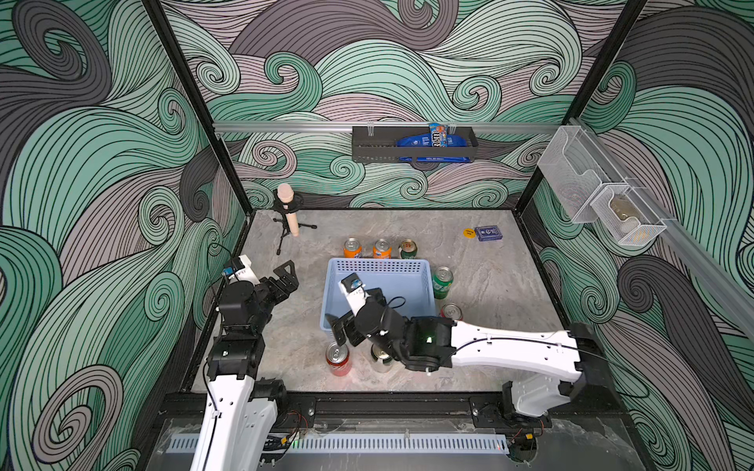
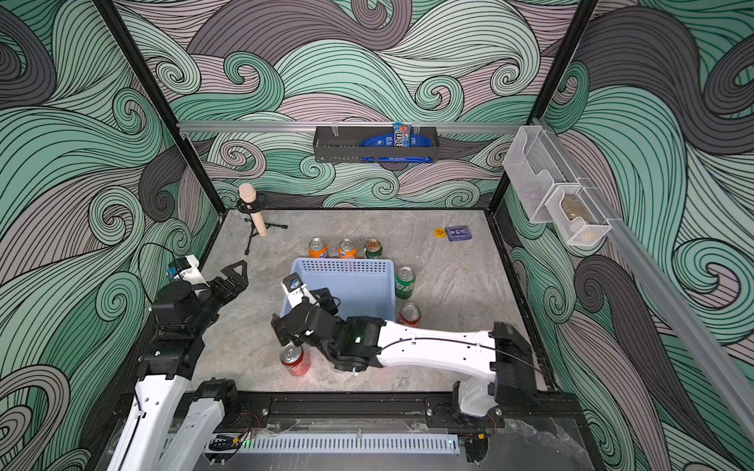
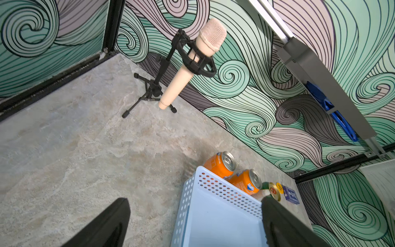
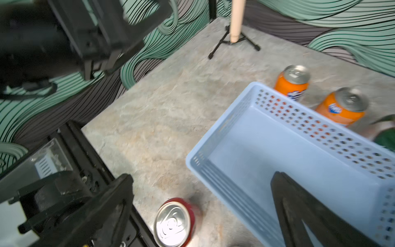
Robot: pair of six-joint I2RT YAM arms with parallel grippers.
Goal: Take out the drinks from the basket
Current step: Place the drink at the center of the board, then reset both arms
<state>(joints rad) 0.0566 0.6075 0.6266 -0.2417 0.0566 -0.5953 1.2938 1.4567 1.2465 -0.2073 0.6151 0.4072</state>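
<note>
The light-blue basket (image 1: 379, 266) (image 4: 320, 130) sits mid-table; the part of its inside that shows holds no drinks. Two orange cans (image 1: 352, 248) (image 1: 382, 248) and a green gold-topped can (image 1: 408, 249) stand behind it. On its right stand a green can (image 1: 442, 282) and a red can (image 1: 451, 312). Another red can (image 1: 338, 359) (image 4: 173, 222) stands in front, beside a can (image 1: 381, 359) half hidden under my right arm. My right gripper (image 1: 339, 332) (image 4: 203, 213) is open above the front red can, at the basket's near left corner. My left gripper (image 1: 289, 277) (image 3: 192, 224) hangs open and empty left of the basket.
A microphone on a small tripod (image 1: 287, 212) stands at the back left. A blue card box (image 1: 488, 233) and a yellow disc (image 1: 469, 233) lie at the back right. A black wall rack (image 1: 412, 147) and white mesh bins (image 1: 604, 200) hang on the walls.
</note>
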